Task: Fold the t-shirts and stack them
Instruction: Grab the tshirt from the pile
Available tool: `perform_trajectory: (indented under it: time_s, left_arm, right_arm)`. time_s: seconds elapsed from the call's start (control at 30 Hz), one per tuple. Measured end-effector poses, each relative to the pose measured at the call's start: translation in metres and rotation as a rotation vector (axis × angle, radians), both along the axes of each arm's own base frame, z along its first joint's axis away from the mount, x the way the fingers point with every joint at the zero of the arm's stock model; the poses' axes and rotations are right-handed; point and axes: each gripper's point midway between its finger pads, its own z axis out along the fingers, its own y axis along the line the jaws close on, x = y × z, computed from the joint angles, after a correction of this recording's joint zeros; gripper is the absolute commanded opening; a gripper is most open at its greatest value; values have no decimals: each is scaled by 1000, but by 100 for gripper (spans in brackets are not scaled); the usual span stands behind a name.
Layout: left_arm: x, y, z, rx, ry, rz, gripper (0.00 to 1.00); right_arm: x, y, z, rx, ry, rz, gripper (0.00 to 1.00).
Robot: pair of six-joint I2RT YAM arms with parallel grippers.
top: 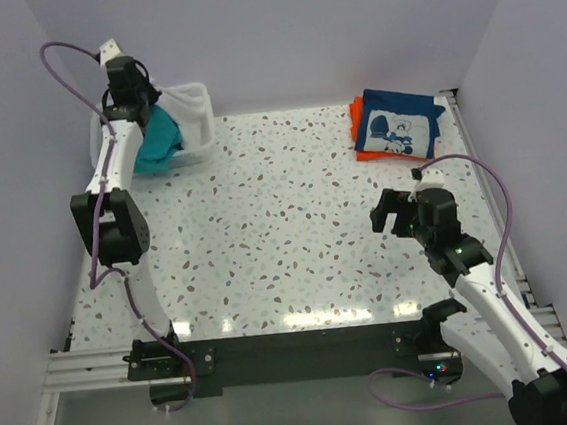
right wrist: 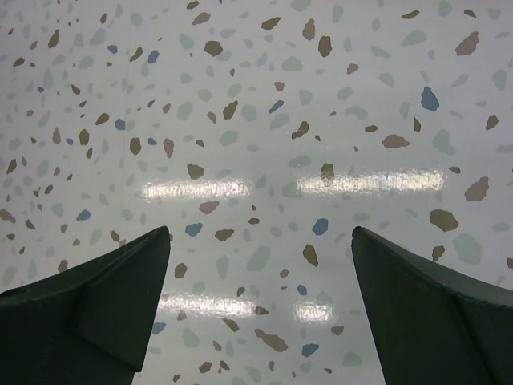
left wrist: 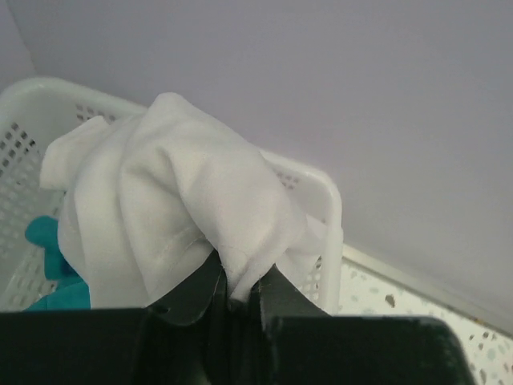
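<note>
My left gripper [top: 147, 103] is shut on the white t-shirt [left wrist: 172, 204] and holds it bunched up above the white mesh basket [left wrist: 325, 192] at the back left; the shirt also shows in the top view [top: 185, 106]. The teal t-shirt [top: 159, 139] lies in the basket and hangs over its near rim; it also shows in the left wrist view [left wrist: 48, 253]. The navy t-shirt with white cartoon print [top: 396, 126] lies folded on the orange t-shirt [top: 357, 117] at the back right. My right gripper [top: 392, 212] is open and empty above bare table, its fingertips [right wrist: 132, 265] wide apart.
The speckled table [top: 275, 223] stretches between the basket and the folded stack. Grey walls close in the back and both sides. A metal rail [top: 277, 354] runs along the near edge by the arm bases.
</note>
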Motion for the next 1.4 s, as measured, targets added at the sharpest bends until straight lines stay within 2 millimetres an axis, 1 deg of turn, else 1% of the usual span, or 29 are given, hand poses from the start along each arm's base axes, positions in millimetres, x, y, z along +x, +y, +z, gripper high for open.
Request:
perform_trajectory:
  time_s: [0.03,0.07,0.13,0.17,0.2,0.27,0.3,0.37,0.53,0.6,0.63,0.7,0.73,0.8,0.93,1.0,1.13,1.2,1.27,1.3,1.4]
  left_arm:
    - [0,-6,-18,0,33,-18,16]
    - [0,-12,-34,-1,63,-32,24]
    - [2,-21,-67,-4,124,-61,33]
    - [3,-23,-78,-6,145,-69,44]
    - [4,-24,-90,-3,168,-77,48]
    - [4,-24,-108,1,208,-82,59]
    - [3,-24,-113,6,222,-83,59]
    - [1,-22,-117,14,237,-78,61]
    - [4,-14,-106,48,218,-57,64]
    - [4,-11,-104,57,215,-46,64]
    - [4,-10,-103,59,213,-42,62]
    - [5,-7,-101,61,208,-33,54]
    - [6,-6,-97,63,201,-29,46]
    - [7,-3,-92,66,189,-22,34]
    - [12,0,-74,62,150,-11,7]
    - [13,1,-67,61,135,-7,2]
    - [16,3,-55,67,110,2,0]
    - [17,3,-44,69,92,7,0]
    - [20,4,-25,69,53,9,0]
    - [22,3,-10,68,19,10,0]
    - [25,1,23,61,-61,5,0]
  right_arm:
    - [0,0,0,0,0,0,99]
    - [0,0,0,0,0,0,99]
    - [0,0,0,0,1,0,99]
    - [0,0,0,0,1,0,99]
    - [0,0,-1,-1,2,0,99]
    - [0,0,-2,-2,6,0,99]
    - [0,0,-2,-2,9,0,99]
    - [1,0,-3,-3,11,0,99]
    - [1,0,-6,-5,22,0,99]
    - [1,0,-7,-7,27,0,99]
    - [1,0,-7,-7,27,0,99]
    - [1,0,-8,-7,29,0,99]
    - [1,0,-8,-8,31,0,99]
    - [1,0,-8,-8,30,0,99]
    - [1,0,-8,-8,31,0,99]
    - [2,0,-10,-9,36,0,99]
    - [2,0,-12,-13,47,0,99]
    - [2,0,-13,-13,49,0,99]
    - [2,0,-13,-13,48,0,99]
    - [2,0,-13,-13,48,0,99]
    - [2,0,-13,-13,48,-1,99]
